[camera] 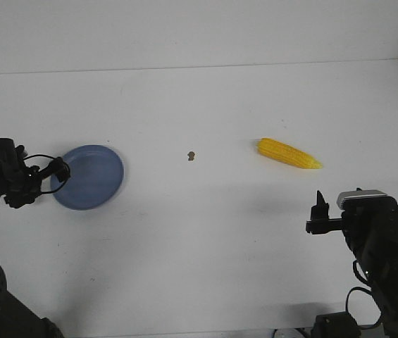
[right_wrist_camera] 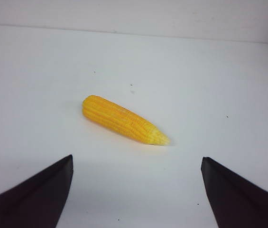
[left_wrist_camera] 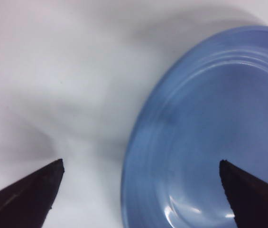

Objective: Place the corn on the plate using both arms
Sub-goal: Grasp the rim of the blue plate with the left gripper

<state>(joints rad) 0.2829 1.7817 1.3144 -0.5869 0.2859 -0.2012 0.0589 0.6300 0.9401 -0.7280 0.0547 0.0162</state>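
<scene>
White table (camera: 206,246) against a plain pale wall, matte, mostly bare. Corn (camera: 288,153) lies flat on the right half, blunt end toward centre, pointed tip toward the right edge, nothing touching it, open surface all round. Right gripper (right_wrist_camera: 136,190) sits nearer the robot than the corn, well apart, fingers (right_wrist_camera: 34,192) spread wide, holding nothing; the corn shows between them in the right wrist view. Small brown speck (camera: 191,155) near table centre, between corn and plate. Plate (camera: 96,176) on the left half, flat, nothing on it. Left gripper (camera: 61,171) at the plate's left rim, fingers released and straddling the rim in the left wrist view; contact with the rim can't be told. Left wrist view blurred. Both arms partly cut off by the frame edges.
</scene>
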